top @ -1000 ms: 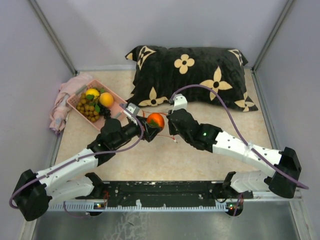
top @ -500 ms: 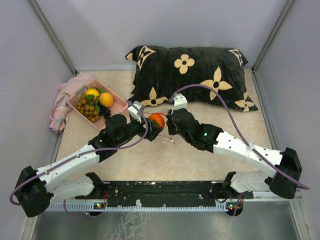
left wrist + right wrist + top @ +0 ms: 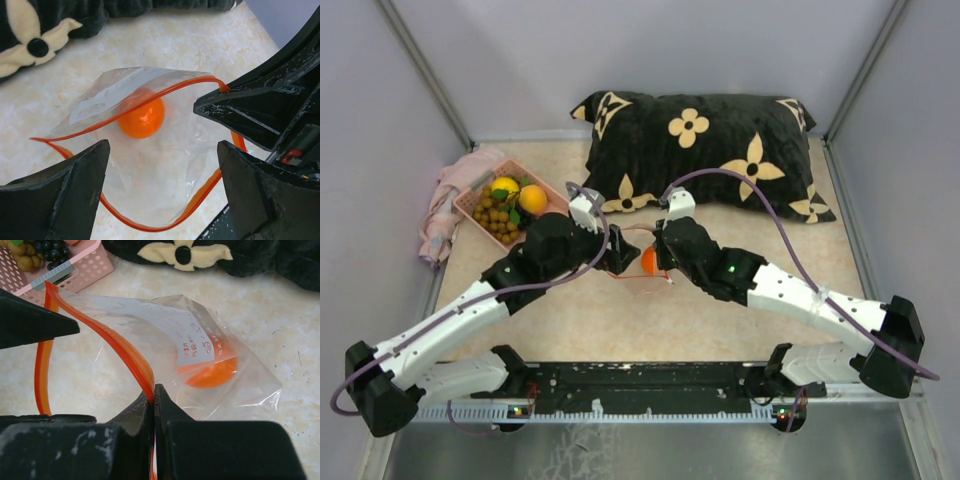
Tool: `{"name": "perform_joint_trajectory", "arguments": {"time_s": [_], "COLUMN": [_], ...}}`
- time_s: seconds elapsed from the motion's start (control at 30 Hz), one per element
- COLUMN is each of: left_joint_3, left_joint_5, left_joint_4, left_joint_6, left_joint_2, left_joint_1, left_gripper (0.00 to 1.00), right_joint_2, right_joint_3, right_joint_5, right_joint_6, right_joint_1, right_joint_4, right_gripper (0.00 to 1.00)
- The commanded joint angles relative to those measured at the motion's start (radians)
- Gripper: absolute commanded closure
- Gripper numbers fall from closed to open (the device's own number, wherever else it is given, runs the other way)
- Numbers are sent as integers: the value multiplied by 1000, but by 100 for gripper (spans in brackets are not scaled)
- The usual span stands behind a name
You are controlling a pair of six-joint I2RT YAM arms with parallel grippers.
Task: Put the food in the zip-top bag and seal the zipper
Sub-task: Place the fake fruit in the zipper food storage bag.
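Observation:
The zip-top bag (image 3: 150, 165) hangs from my right gripper with its mouth held wide open. Its zipper (image 3: 150, 95) runs round the opening as a red-orange strip. An orange ball (image 3: 142, 117) lies inside the bag, also seen in the top view (image 3: 648, 260) and the right wrist view (image 3: 210, 372). My left gripper (image 3: 162, 200) is open and empty, just above the bag mouth. My right gripper (image 3: 154, 395) is shut on the zipper (image 3: 125, 352) at the mouth edge. More food, a yellow ball (image 3: 504, 186), an orange ball (image 3: 532, 198) and a tan cluster (image 3: 498, 220), sits in the pink basket (image 3: 558, 208).
A black pillow with cream flowers (image 3: 710, 150) lies at the back. A pink cloth (image 3: 442, 210) lies left of the basket by the left wall. The two arms meet at the table's middle, fingers close together. Grey walls close off three sides.
My left gripper held the orange ball, then opened. The ball now lies inside the bag. The right gripper kept hold of the zipper.

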Motion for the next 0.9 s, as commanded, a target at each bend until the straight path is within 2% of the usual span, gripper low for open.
{"name": "perform_joint_trajectory", "arguments": {"time_s": [0.0,0.23,0.43,0.7,0.87], "left_joint_3": [88,106,142,187,232], "left_joint_5": [-78,-161,-262,-341,-341], "left_joint_4": [-240,-447,-533,-542,-514], "left_joint_6": [-105,-184,-172,-131,-71], "left_joint_2": [-55,-159,-169,-81,11], "left_joint_1": [-5,-5,-4,15,117], "left_gripper": [7,11,12,9,8], "right_joint_2": [-38,-29,-21,-42,-49], "right_joint_3": [6,-3,-9,-30,-45], "right_joint_5": [22,16,30,113,139], "right_joint_6": [13,17,16,-6,-40], "right_joint_1": [-2,-5,-5,-8,-11], "right_joint_4": [55,67,66,40,58], "right_gripper": [100,100,100,100,100]}}
